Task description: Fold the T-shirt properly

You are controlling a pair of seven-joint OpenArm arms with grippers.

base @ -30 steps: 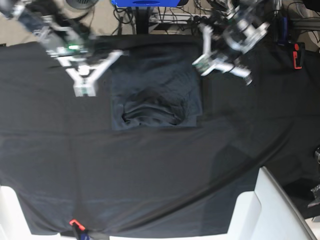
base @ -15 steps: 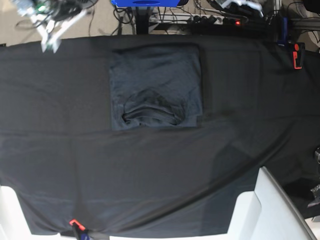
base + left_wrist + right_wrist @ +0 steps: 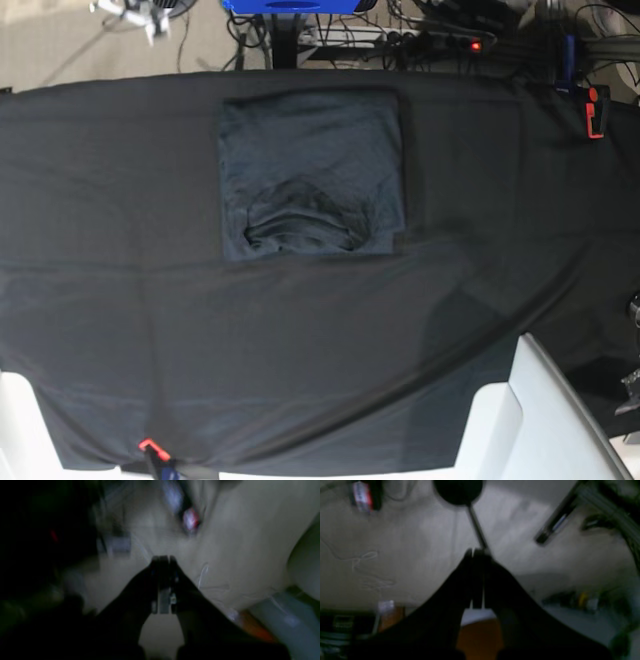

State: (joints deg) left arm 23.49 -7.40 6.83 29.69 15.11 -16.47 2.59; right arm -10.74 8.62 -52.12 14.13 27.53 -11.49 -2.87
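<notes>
T-shirt (image 3: 312,175): folded into a rough rectangle, lying flat on the black cloth (image 3: 300,350), upper-middle of the surface. Rumpled bulge w/ curved creases in its near half; far half smoother.
T-shirt vs tools: well apart from both; neither tool touches it. Base view shows nothing over the shirt.
Left tool (image 3: 163,561): clenched, jaws pressed together, nothing between them. Wrist view dark & blurred; pale floor beyond the tips, a blurred red-white spot (image 3: 190,520) farther out past the tips.
Right tool (image 3: 476,552): clenched too, jaws tight together, empty. Beyond its tips a thin dark rod (image 3: 477,530) ending in a round dark shape at the frame top; pale floor all around, blurry.
Right arm in base view: only a small pale bit (image 3: 135,14) at the top left corner, off the cloth, over the floor. Can't make out detail.
Left arm in base view: can't pick it out for sure among the cables at top right.
Cloth: covers the whole surface, long diagonal crease toward the near right.
Clamps: red one (image 3: 597,110) at the far right edge, another red one (image 3: 150,447) at the near edge, left side.
White blocks (image 3: 545,420): both near corners, at the cloth edge.
</notes>
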